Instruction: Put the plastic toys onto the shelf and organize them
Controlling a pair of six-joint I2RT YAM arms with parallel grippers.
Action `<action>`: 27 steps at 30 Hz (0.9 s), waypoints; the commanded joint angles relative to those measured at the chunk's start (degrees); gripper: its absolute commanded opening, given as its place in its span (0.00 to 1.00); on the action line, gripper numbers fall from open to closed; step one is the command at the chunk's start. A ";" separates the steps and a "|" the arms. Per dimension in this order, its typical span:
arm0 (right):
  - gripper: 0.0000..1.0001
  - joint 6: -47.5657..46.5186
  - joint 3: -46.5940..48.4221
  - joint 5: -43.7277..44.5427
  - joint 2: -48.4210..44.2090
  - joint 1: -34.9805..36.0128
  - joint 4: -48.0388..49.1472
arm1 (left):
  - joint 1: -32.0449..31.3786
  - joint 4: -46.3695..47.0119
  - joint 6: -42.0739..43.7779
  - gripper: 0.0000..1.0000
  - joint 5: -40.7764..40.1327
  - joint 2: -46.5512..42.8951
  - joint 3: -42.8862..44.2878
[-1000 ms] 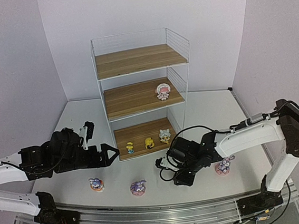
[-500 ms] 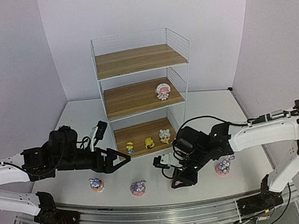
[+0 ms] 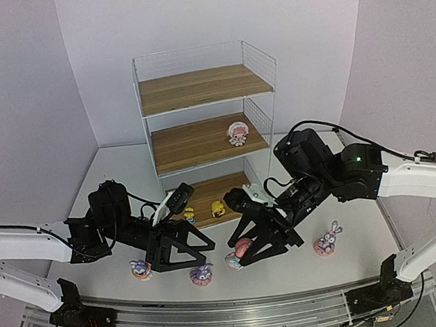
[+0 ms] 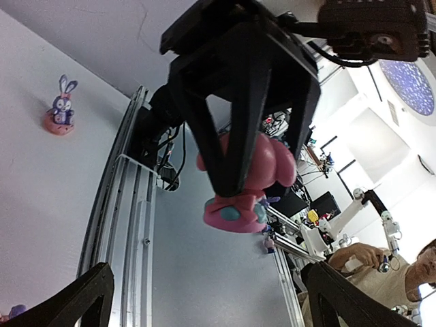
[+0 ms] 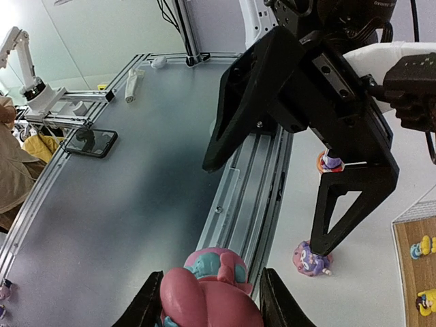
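The white wire shelf has three wood boards. A pink-and-white toy stands on the middle board, and two yellowish toys on the bottom board. Purple bunnies stand on the table. My right gripper is shut on a pink round-headed toy, held above the table's front. The left wrist view shows that toy hanging in the right jaws. My left gripper is open and empty, facing the right one.
The metal rail runs along the table's near edge. In the right wrist view a bunny sits at the tip of the left gripper's finger. The right arm reaches across in front of the shelf's lower right corner.
My right arm has lifted from the table and now shows the pink toy in its jaws. My left gripper has moved right, toward the right gripper.
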 commanded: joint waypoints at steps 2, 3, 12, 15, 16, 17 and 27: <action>0.00 -3.43 4.02 -2.16 1.66 0.62 0.77 | -0.18 8.96 -1.90 0.99 5.08 -0.14 2.49; 0.00 -3.70 4.40 -0.98 1.83 0.68 1.15 | -0.22 9.46 -2.58 0.99 5.12 0.35 2.51; 0.00 -3.09 5.84 5.88 3.52 0.68 7.36 | -0.58 13.57 -6.26 0.92 3.42 4.85 4.31; 0.00 -3.04 5.89 5.33 3.66 0.67 8.15 | -0.63 13.89 -6.40 0.85 3.17 5.20 4.73; 0.00 -2.98 5.81 5.30 3.70 0.65 8.36 | -0.66 14.14 -6.50 0.82 3.25 5.26 4.81; 0.00 -2.88 5.75 5.32 3.74 0.64 8.67 | -0.65 14.49 -6.57 0.80 3.46 5.27 4.85; 0.00 -2.50 6.18 3.54 4.81 0.65 10.80 | -0.82 17.40 -7.59 0.58 4.84 5.93 4.91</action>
